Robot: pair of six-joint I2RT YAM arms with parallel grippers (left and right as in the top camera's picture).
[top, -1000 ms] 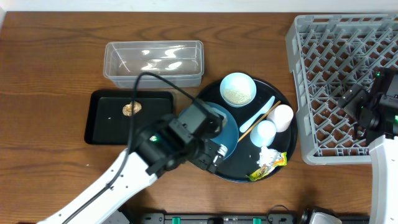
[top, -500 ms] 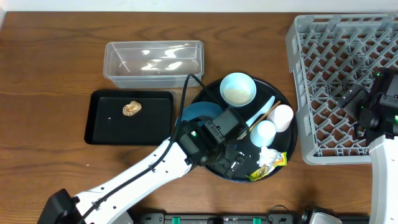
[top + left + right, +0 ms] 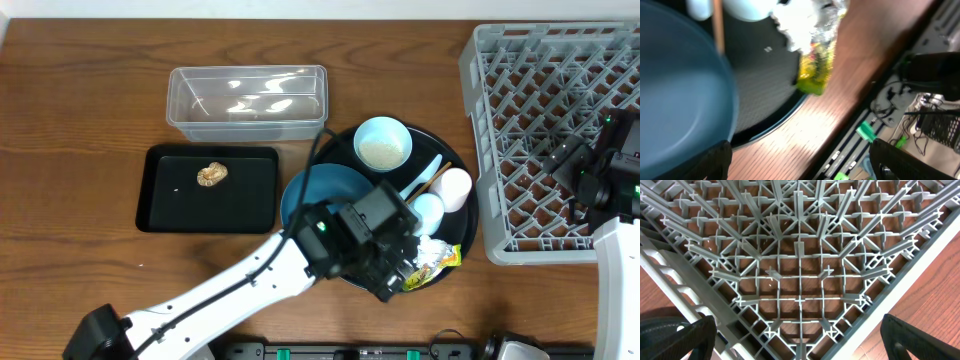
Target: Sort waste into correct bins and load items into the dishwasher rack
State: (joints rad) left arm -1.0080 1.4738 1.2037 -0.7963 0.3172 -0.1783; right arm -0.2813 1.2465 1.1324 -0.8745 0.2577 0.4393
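The left fingers (image 3: 710, 162) are released, spread wide with nothing between them, over the five o'clock rim of the round black tray (image 3: 765, 105). Toward twelve o'clock in the wrist view lies the yellow-green wrapper (image 3: 815, 70), touching the crumpled white wad (image 3: 800, 22) beyond it. The blue plate (image 3: 680, 90) fills the nine o'clock side, and the wooden stick (image 3: 717, 25) shows at eleven. Seen from overhead, the wrapper sits at the round tray's five o'clock edge with the wad just inside it. The two pale cups (image 3: 453, 188) stand near three o'clock, the light blue spoon (image 3: 415, 182) lies beside them, and the pale blue bowl (image 3: 362, 132) at twelve holds rice grains (image 3: 381, 152). At the round tray's nine o'clock, the shallow black rectangular tray (image 3: 250, 200) carries the brown lump (image 3: 211, 175), and the clear tub (image 3: 247, 100) stands at that tray's twelve o'clock. The right fingers (image 3: 675, 335) are likewise released and empty, hanging over the grey rack (image 3: 800, 270) on the counter's (image 3: 90, 120) three o'clock side.
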